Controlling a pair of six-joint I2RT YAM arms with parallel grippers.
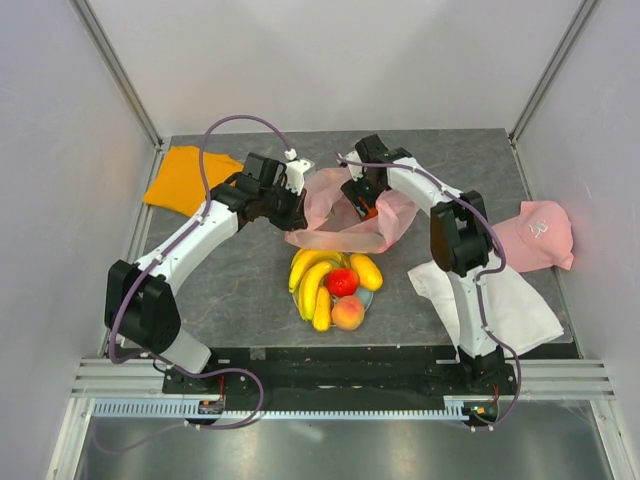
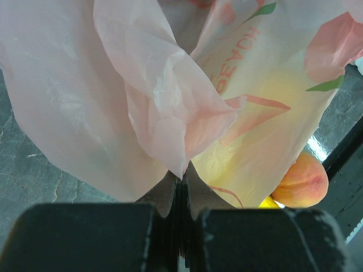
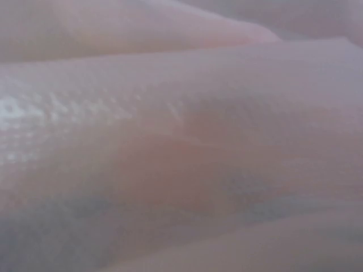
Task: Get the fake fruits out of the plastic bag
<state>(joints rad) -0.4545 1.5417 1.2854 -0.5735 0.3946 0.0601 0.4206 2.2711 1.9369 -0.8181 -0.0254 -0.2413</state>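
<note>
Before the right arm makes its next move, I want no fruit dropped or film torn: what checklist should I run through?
1. Left tool shut on the plastic bag: ok, it pinches a fold of film.
2. Right tool open or shut: cannot tell; its camera shows only blurred pink film.
3. Right tool at the bag: ok, it sits amid the film in the top view.
4. Fruit left inside: cannot tell; a red-orange patch shows by the right tool.
5. Fruits already out: ok; banana bunch, red fruit, peach and yellow fruit lie on a plate near the bag.
</note>
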